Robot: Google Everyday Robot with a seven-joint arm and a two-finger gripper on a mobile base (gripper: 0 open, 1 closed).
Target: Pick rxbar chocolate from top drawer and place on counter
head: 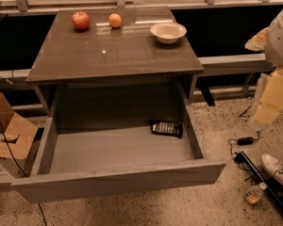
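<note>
The rxbar chocolate (166, 128), a flat black wrapper with white print, lies by the right side of the top drawer (118, 177), about midway front to back. The drawer is pulled fully open below the counter (113, 51). My arm hangs at the right edge of the view. My gripper (260, 119) is at its lower end, outside the drawer to the right of it. It is well apart from the bar, higher up than the bar in the picture.
On the counter's far side stand a red apple (80, 20), an orange (115, 20) and a white bowl (168, 32). A cardboard box (7, 135) sits on the floor at the left. Cables, a small jar (253, 194) and a person's shoe (277, 168) lie at the right.
</note>
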